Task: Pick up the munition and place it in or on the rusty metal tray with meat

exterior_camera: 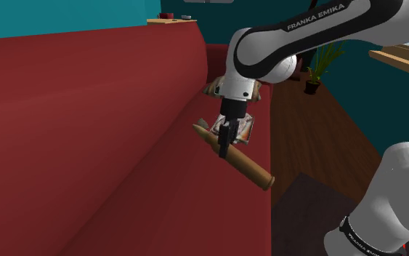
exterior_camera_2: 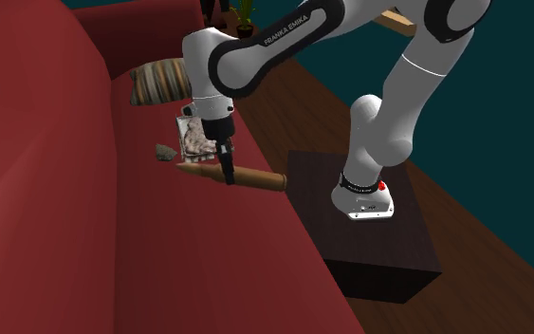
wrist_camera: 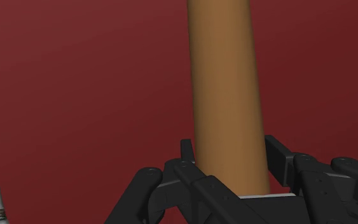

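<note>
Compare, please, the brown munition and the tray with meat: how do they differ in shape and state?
The munition is a long, plain brown cylinder tapering to a point; the tray is flat and squarish, with mottled meat on it. The munition is clasped by the gripper; the tray lies free beyond it. Both are over the red sofa seat.

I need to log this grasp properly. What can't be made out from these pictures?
1. Tray: second exterior view, part hidden behind the arm.
2. Munition: wrist view, both ends cut off, one by the frame edge, one by the claw.
3. Small grey lump beside the tray: second exterior view, too small to identify.
</note>
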You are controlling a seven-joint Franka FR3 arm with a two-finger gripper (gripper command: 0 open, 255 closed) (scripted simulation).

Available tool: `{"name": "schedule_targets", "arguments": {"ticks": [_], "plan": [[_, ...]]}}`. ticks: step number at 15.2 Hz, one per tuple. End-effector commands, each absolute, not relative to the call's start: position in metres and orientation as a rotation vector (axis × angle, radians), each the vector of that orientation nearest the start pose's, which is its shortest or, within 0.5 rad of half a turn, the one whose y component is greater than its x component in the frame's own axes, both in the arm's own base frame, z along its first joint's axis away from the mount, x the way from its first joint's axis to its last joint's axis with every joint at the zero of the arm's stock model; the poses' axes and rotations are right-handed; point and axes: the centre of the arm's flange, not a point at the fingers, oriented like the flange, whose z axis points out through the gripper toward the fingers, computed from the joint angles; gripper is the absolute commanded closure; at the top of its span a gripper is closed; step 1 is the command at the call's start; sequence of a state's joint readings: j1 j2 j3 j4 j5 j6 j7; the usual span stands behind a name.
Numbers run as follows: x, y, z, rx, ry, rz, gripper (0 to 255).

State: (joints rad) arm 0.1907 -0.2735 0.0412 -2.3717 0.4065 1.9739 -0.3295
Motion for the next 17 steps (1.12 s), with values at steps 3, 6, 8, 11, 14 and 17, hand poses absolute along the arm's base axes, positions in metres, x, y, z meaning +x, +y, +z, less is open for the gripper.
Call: {"name": "schedule_targets", "arguments": {"ticks": [3, 6, 8, 11, 14, 17], "plan": [[0.426, 0.127, 0.446, -2.732, -0.518, 0.146, 255], [0.426, 0.127, 0.461, -2.732, -0.518, 0.146, 255], [0.426, 0.127, 0.472, -2.732, -0.518, 0.146, 255], [0.441, 0.105, 0.474, -2.732, -0.518, 0.146, 255], [0.463, 0.073, 0.475, -2.732, -0.518, 0.146, 255], [0.486, 0.04, 0.475, -2.732, -0.518, 0.146, 255]]}}
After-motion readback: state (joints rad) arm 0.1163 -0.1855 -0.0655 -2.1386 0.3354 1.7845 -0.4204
